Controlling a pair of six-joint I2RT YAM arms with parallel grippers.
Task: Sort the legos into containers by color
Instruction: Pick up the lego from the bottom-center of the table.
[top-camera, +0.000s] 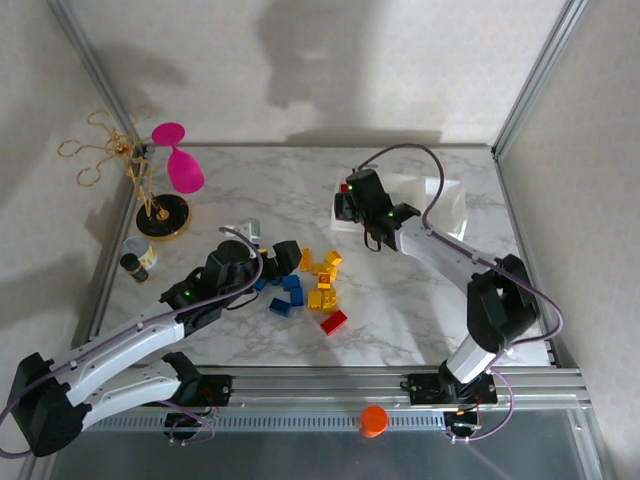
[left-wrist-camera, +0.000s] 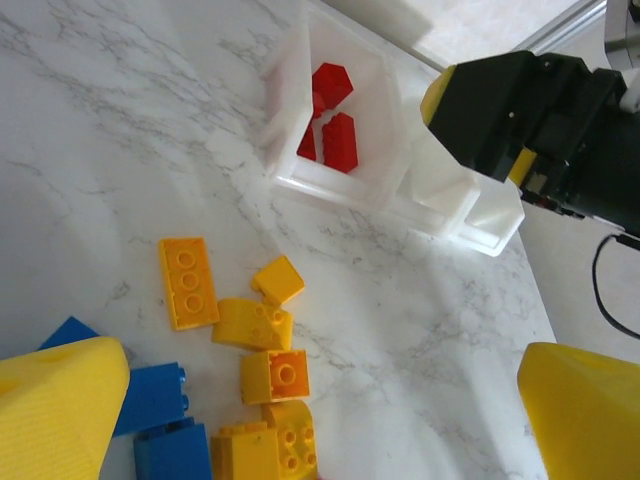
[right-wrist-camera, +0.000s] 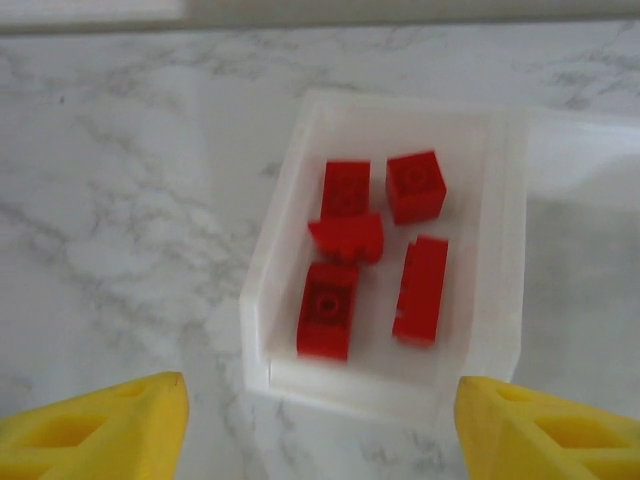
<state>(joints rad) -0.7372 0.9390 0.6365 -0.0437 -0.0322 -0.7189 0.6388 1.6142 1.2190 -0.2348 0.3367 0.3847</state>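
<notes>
Both claws spread and empty, with red bricks lying in the end bin.
Nearest the arm bases, a lone red brick (top-camera: 333, 321) lies on the marble bench (top-camera: 400, 320). Just past it the loose legos (top-camera: 312, 283), yellow and blue, sit in a scattered heap. The left claw (top-camera: 285, 253) hangs over the heap's left edge, its yellow fingers (left-wrist-camera: 60, 400) wide apart with nothing between them. Farther back the right claw (right-wrist-camera: 320, 415), jaws likewise spread and empty, hovers above the containers (top-camera: 455, 195), whose end bin (right-wrist-camera: 265, 300) holds five red bricks (right-wrist-camera: 415, 187).
</notes>
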